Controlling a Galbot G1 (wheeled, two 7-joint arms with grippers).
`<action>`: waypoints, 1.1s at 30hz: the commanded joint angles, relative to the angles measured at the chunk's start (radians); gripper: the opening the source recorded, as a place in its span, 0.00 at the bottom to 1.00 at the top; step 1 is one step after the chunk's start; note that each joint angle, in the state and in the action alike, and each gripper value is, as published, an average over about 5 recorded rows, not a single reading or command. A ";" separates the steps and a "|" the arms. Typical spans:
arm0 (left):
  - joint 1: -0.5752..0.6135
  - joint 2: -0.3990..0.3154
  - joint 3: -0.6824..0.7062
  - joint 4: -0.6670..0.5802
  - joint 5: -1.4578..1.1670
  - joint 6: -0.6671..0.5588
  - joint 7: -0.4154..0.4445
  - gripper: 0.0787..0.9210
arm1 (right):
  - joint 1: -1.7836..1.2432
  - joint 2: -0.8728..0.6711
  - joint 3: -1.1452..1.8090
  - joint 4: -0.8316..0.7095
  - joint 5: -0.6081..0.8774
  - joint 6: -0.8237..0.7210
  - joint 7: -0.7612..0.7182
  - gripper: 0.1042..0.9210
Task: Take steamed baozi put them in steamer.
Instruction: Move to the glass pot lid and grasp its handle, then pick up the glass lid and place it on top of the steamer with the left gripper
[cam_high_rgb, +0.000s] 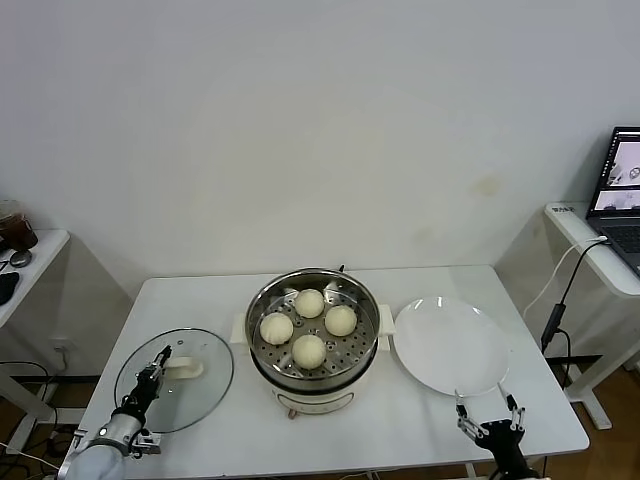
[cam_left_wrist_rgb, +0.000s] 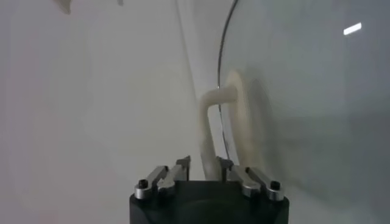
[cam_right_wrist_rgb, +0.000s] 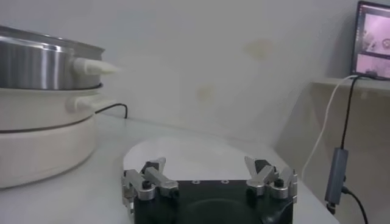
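Note:
Four cream-white baozi (cam_high_rgb: 309, 302) (cam_high_rgb: 340, 320) (cam_high_rgb: 276, 328) (cam_high_rgb: 309, 351) sit on the perforated tray of the steel steamer (cam_high_rgb: 352, 345) at the table's middle. The steamer's wall also shows in the right wrist view (cam_right_wrist_rgb: 36, 64). My left gripper (cam_high_rgb: 163, 356) is low at the front left, over the glass lid (cam_high_rgb: 190, 395) lying flat on the table. In the left wrist view the gripper (cam_left_wrist_rgb: 204, 165) is closing around the lid's white handle (cam_left_wrist_rgb: 234, 103). My right gripper (cam_high_rgb: 488, 412) is open and empty at the front right, just in front of the white plate (cam_high_rgb: 450, 345).
The plate (cam_right_wrist_rgb: 183, 152) lies right of the steamer and holds nothing. A side table with a laptop (cam_high_rgb: 620, 180) and a hanging cable (cam_high_rgb: 555, 320) stands at the right. Another small table (cam_high_rgb: 20, 260) stands at the left.

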 joint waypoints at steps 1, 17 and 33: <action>0.045 0.011 -0.017 -0.087 -0.077 -0.010 -0.002 0.15 | -0.005 -0.002 -0.007 0.017 -0.006 0.009 -0.010 0.88; 0.379 0.147 -0.183 -0.626 -0.368 0.226 0.098 0.12 | -0.022 -0.024 -0.037 0.050 0.013 0.007 -0.044 0.88; 0.062 0.296 0.252 -0.916 -0.446 0.644 0.418 0.12 | 0.001 0.003 -0.083 0.012 -0.082 0.019 -0.042 0.88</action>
